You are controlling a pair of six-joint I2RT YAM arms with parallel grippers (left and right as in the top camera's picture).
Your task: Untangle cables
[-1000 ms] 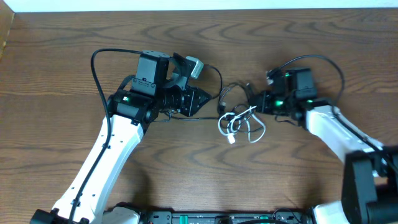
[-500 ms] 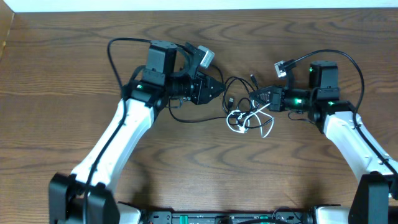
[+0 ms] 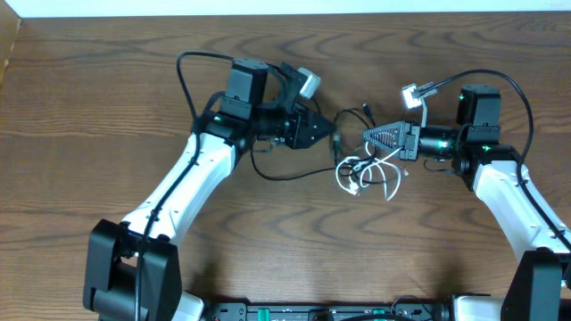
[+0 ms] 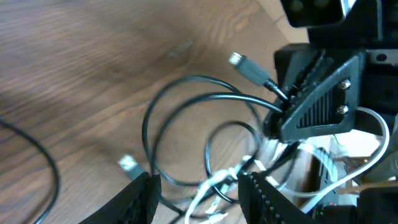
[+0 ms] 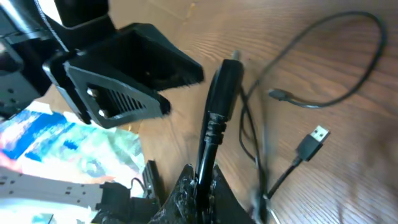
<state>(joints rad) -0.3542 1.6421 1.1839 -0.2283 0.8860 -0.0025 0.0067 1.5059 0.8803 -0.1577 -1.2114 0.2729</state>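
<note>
Right tool (image 5: 198,183) is pressed together on the moulded plug of a black cable (image 5: 217,102), which juts straight out past its tips above the wooden worktop (image 3: 98,80). Just beyond and below that plug, a knot of other black cables (image 4: 186,79) and one white cable (image 3: 357,171) hangs looped in the air. A flat USB plug (image 5: 314,135) hangs off to one side of the tool. Across the knot, the left tool (image 4: 199,185) faces it with its fingers (image 4: 144,193) spread. Black loops and white strands show through the gap between them, and it pinches nothing. The two tools point almost tip to tip, near each other but apart, with the tangle hanging between them and a little toward the arms' bases. Farthest ahead of the right tool, a thin black cable (image 5: 278,94) sweeps across the wood in a wide curve and ends in a small plug.
</note>
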